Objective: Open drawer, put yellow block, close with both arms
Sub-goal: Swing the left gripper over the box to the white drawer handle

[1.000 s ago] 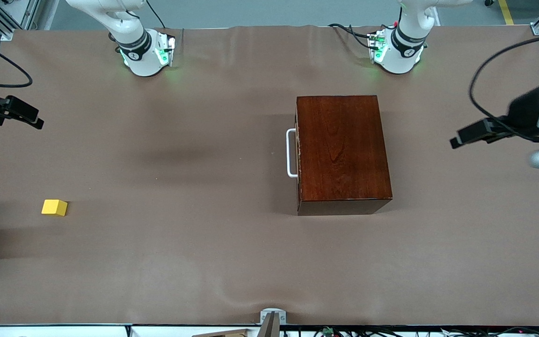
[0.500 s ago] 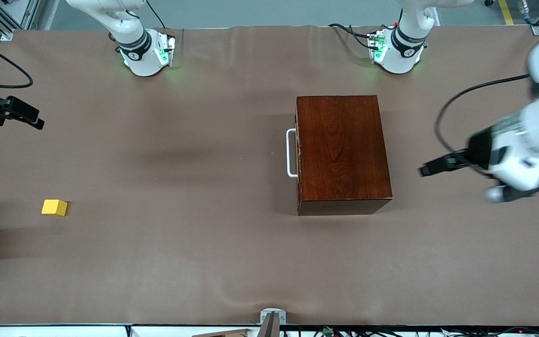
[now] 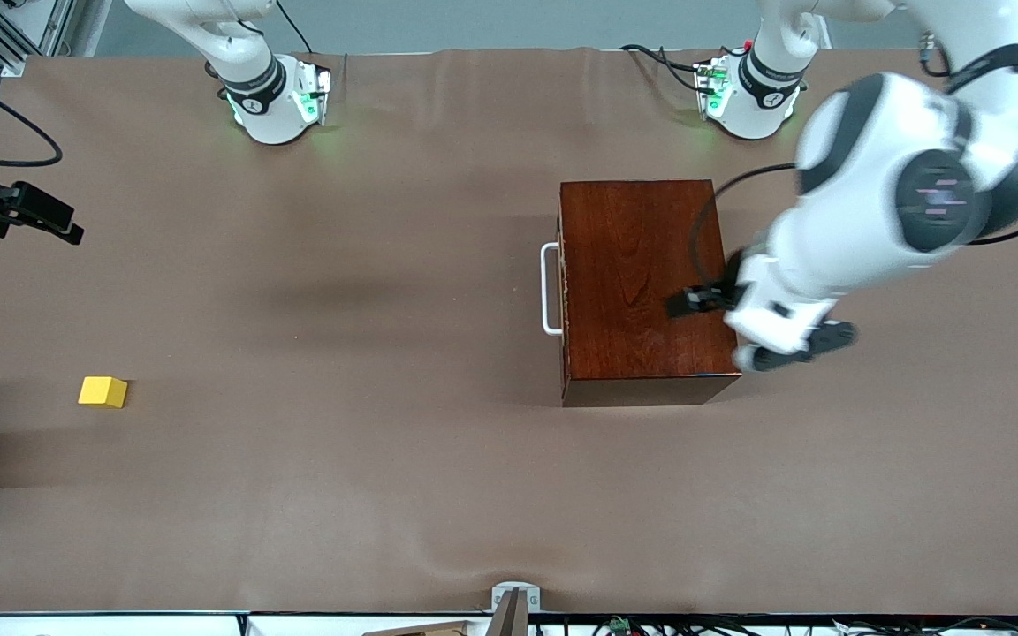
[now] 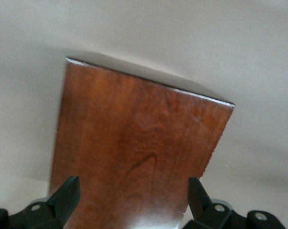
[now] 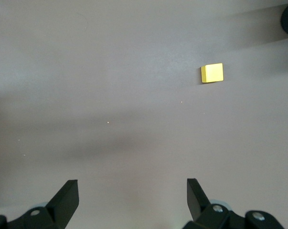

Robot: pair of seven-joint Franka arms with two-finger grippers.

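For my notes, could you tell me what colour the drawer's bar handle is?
White U-shaped bar handle; front view shows it best.

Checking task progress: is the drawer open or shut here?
Shut: the drawer front sits flush with the wooden box, no tray showing.

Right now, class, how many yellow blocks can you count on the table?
1. The yellow block lies on the table toward the right arm's end, apart from the wooden box. Any inside its shut drawer would be hidden.
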